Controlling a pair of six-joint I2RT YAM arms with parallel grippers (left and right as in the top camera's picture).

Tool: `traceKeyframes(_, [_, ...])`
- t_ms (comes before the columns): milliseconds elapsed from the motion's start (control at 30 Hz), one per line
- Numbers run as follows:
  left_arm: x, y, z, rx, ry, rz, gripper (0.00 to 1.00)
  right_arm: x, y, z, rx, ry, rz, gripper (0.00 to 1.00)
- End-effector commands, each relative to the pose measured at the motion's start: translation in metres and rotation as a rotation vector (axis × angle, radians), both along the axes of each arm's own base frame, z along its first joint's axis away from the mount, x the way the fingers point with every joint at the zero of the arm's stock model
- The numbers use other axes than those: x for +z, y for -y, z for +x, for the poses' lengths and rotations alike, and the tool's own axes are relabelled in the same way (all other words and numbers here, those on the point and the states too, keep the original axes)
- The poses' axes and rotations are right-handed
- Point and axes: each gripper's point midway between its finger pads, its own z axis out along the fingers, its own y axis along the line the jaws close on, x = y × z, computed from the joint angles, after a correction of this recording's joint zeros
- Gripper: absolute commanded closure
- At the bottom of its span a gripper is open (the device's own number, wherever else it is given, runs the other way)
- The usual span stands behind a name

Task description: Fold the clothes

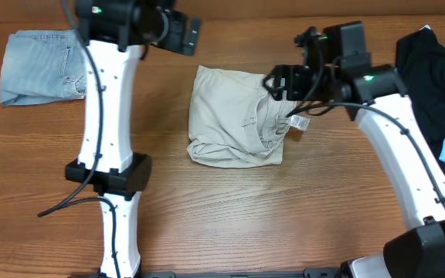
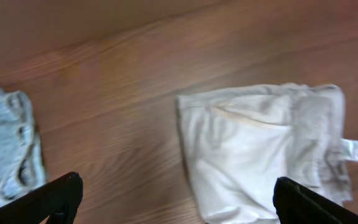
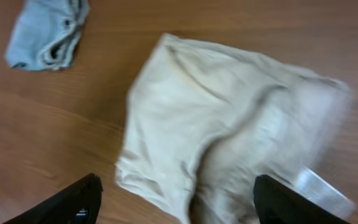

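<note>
risk: the folded khaki shorts [image 1: 234, 116], lying in the middle of the table [image 1: 284, 224], may spring open, or a finger may catch the white label [image 1: 297, 122] when lifting | right gripper [image 3: 179, 202]: high over the shorts' right edge, jaws apart, empty | left gripper [image 2: 176, 199]: raised, jaws wide, empty

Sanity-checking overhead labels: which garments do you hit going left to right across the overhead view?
faded light-blue denim garment → folded beige cotton shorts → black fabric garment at the right edge.
</note>
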Motion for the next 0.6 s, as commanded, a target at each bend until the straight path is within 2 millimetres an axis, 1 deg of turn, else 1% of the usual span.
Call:
traceKeyframes(0, [0.008,-0.018,0.001,0.029,0.022,0.004,0.00,-0.033,-0.029,-0.001,0.064,-0.046,-0.037,0.18])
traceKeyframes(33, [0.008,-0.022,0.001,0.038,0.017,0.004,0.00,-0.043,-0.034,0.001,0.053,-0.055,-0.062,0.19])
traceKeyframes(67, [0.007,-0.026,0.000,0.044,0.011,0.003,0.00,-0.051,-0.035,0.002,0.032,-0.070,-0.084,0.20])
traceKeyframes(133, [0.005,-0.030,-0.001,0.052,-0.001,0.003,0.00,-0.074,-0.032,0.004,-0.012,-0.115,-0.148,0.23])
traceKeyframes(233, [0.002,-0.035,-0.002,0.063,-0.015,0.020,0.00,-0.108,-0.025,0.000,-0.021,-0.202,-0.211,0.26])
traceKeyframes(400, [-0.007,-0.040,0.000,0.071,-0.034,0.054,0.00,-0.166,0.006,-0.010,-0.093,-0.347,-0.375,0.35])
traceKeyframes(467, [-0.011,-0.040,0.001,0.071,-0.043,0.055,0.00,-0.182,0.021,-0.013,-0.147,-0.387,-0.439,0.37])
traceKeyframes(567, [-0.017,-0.039,0.002,0.070,-0.060,0.058,0.00,-0.194,0.036,-0.014,-0.220,-0.401,-0.508,0.37])
